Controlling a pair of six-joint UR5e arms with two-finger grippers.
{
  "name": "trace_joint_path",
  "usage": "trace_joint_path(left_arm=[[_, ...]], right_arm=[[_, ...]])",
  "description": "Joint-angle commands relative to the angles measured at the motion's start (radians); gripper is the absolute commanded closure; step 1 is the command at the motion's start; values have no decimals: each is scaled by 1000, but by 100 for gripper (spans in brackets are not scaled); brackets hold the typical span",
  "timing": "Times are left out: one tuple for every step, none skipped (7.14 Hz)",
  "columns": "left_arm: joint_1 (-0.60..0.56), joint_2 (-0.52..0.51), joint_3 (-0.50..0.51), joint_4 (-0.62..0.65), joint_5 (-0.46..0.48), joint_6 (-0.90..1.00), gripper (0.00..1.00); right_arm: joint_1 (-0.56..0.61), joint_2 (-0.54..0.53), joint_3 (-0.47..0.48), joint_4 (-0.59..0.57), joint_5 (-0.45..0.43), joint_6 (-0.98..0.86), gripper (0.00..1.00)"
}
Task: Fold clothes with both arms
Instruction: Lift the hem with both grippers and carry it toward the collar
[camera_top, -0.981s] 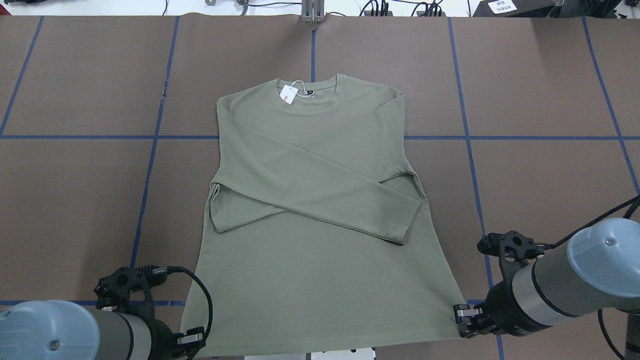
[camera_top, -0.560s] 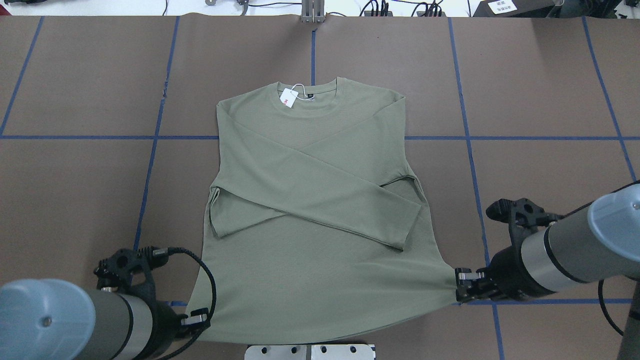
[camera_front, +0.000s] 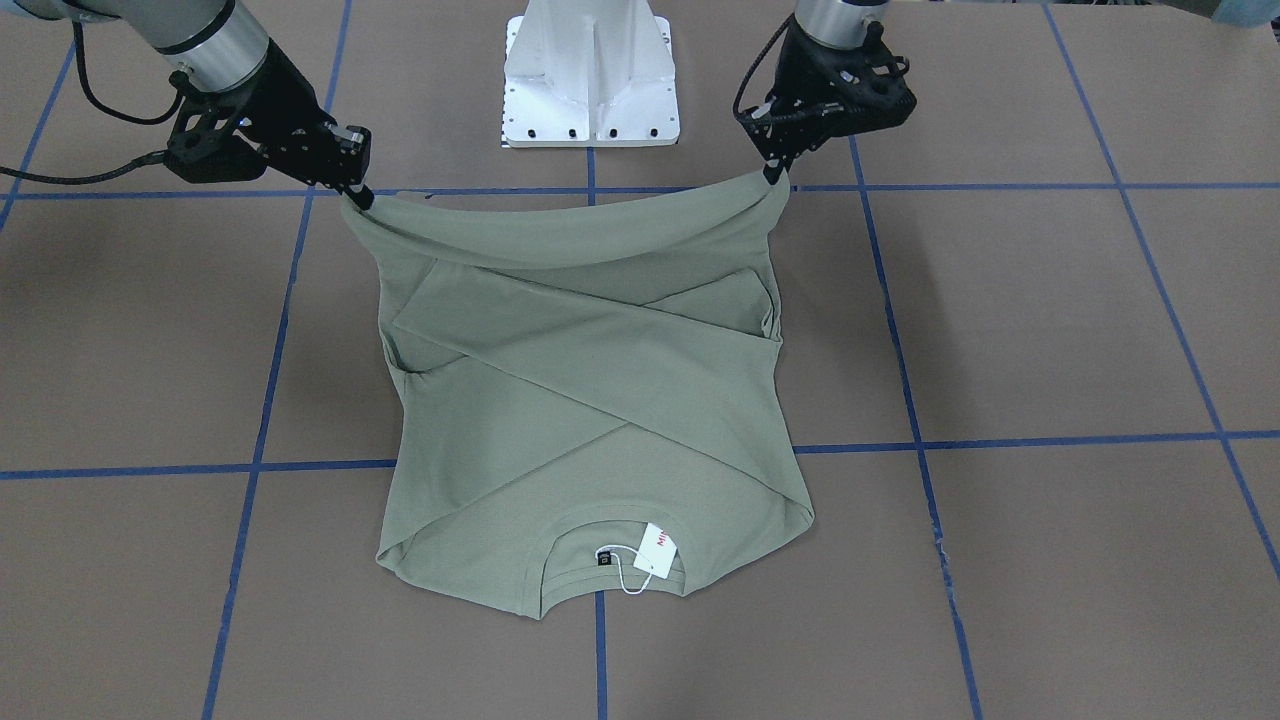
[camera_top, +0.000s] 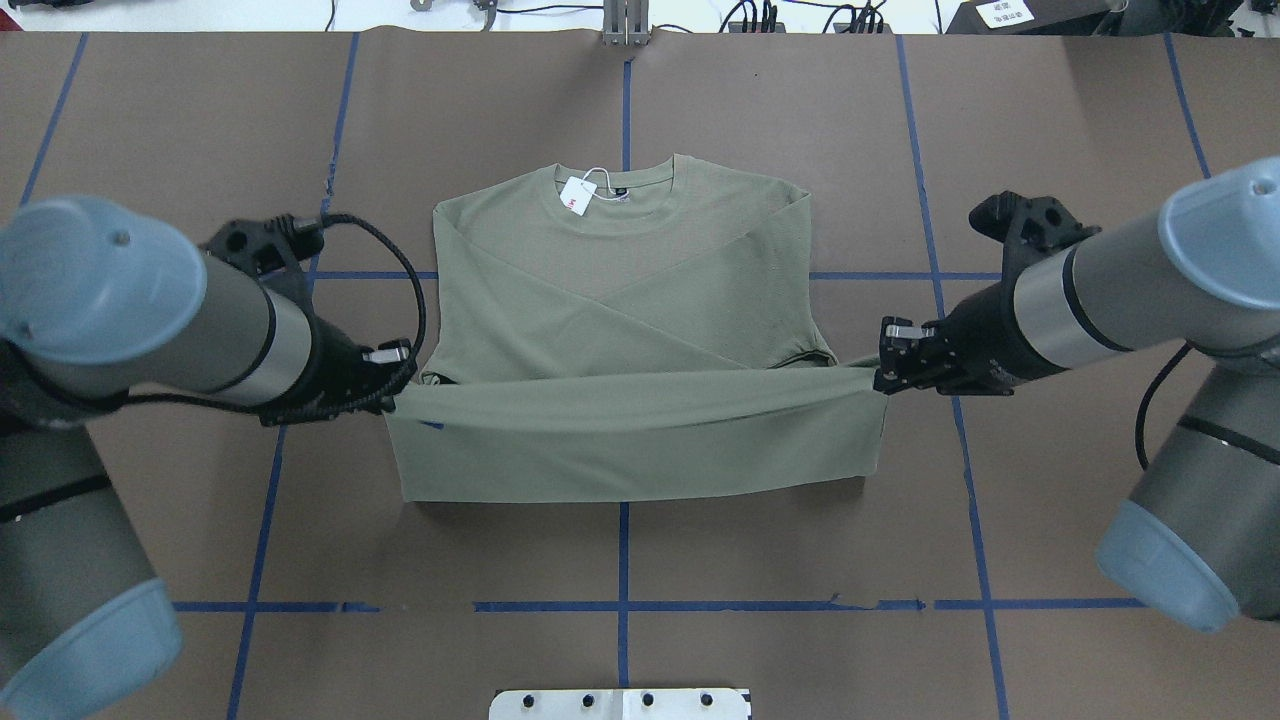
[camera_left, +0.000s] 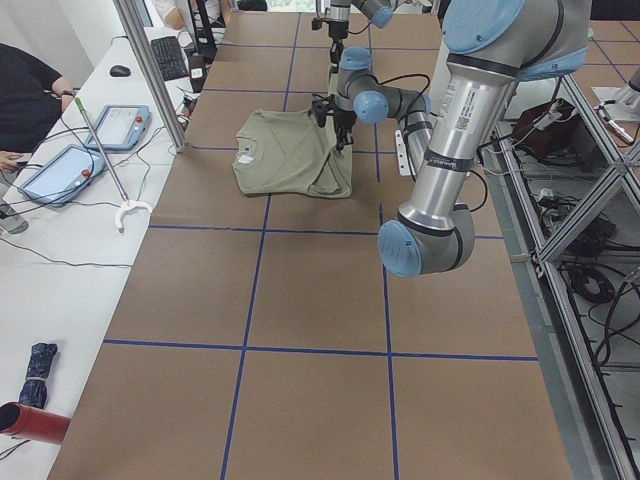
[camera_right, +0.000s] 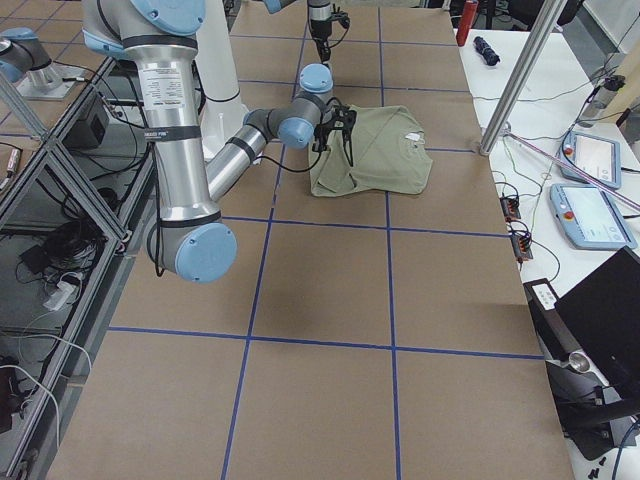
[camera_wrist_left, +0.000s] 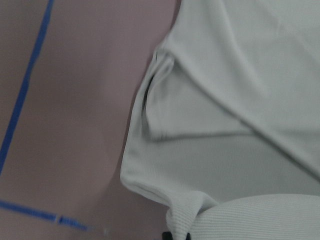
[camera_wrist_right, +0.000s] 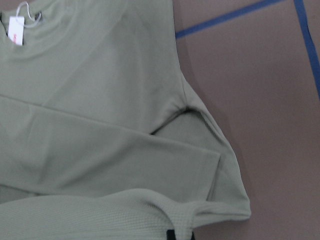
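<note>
The clothes are one sage-green long-sleeved shirt (camera_top: 620, 260) lying collar-far on the brown table, sleeves crossed over the chest, with a white hang tag (camera_top: 577, 193) at the collar. Its bottom hem is lifted off the table and stretched taut between both grippers, held above the lower body. My left gripper (camera_top: 392, 398) is shut on the hem's left corner and my right gripper (camera_top: 880, 378) on the right corner. In the front-facing view the left gripper (camera_front: 775, 176) is on the right, the right gripper (camera_front: 356, 196) on the left, and the raised hem (camera_front: 560, 235) sags between them.
The white pedestal base (camera_front: 590, 70) stands at the robot's edge of the table. Blue tape lines (camera_top: 623, 560) grid the brown surface. A side bench with tablets (camera_left: 60, 170) and a seated person (camera_left: 25, 90) runs along the far edge.
Both grippers have risen with the hem corners and moved away from the robot toward the collar. The shirt's lower part is now being folded over itself.
</note>
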Motion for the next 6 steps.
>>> trace_joint_path(left_arm=[[-151,-77,119,-8,-14,18,100],[-184,-121,167,-8,-14,16,100],[-199,-182,269,-38,-11,15,100],[-201,-197,384,-163,-9,6,100],[-207,-197,500,-298,-5,5,100],[-219,-197,559,-360,-2,7,100]], right_arm=[[89,113,-128,-1,-3,-62,100],[110,179,-201,-1,-3,-64,100],[129,251,-287,-1,-29,-64,100],[138,305,-373,0,-64,-67,100],[140,381,-482,21,-80,-67,100],[140,435,-583,60,-95,-67,100]])
